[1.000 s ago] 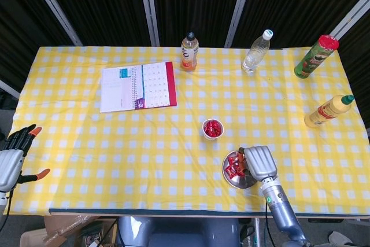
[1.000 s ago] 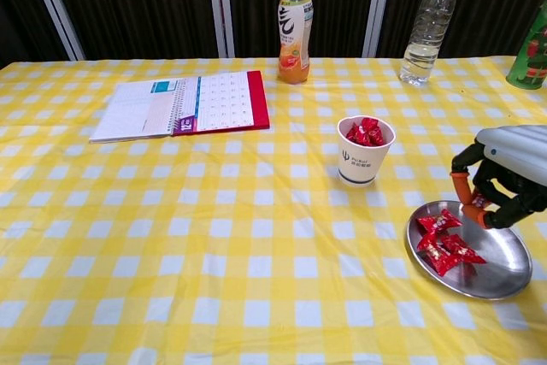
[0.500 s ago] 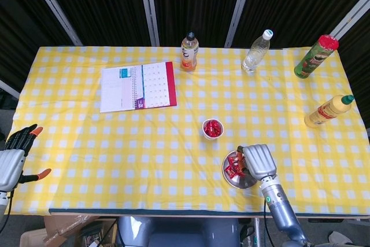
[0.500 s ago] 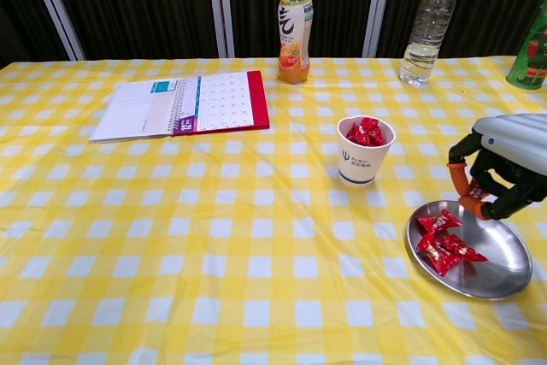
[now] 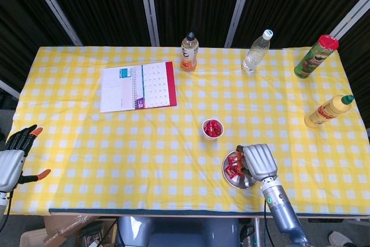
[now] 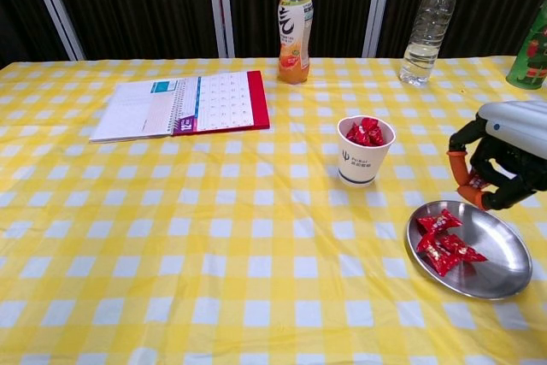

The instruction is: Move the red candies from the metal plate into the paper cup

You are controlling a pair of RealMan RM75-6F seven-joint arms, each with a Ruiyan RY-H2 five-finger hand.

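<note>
The metal plate (image 6: 506,264) sits at the front right of the table with several red candies (image 6: 445,245) on its left side. Just above its far rim hovers my right hand (image 6: 502,156), fingers curled, pinching a red candy (image 6: 475,184) between its orange fingertips. The white paper cup (image 6: 364,160) stands left of that hand, apart from it, with red candies (image 6: 366,132) inside. The head view shows the plate (image 5: 233,179), the cup (image 5: 212,129) and the right hand (image 5: 258,161) over the plate's right half. My left hand (image 5: 11,157) hangs open off the table's left edge.
A spiral calendar (image 6: 184,104) lies at the back left. An orange drink bottle (image 6: 294,27) and a clear water bottle (image 6: 425,27) stand along the far edge. A green can (image 5: 315,56) and a yellow squeeze bottle (image 5: 326,111) stand at the right.
My right hand has lifted a little off the plate, carrying the pinched candy. The left hand has barely moved.
</note>
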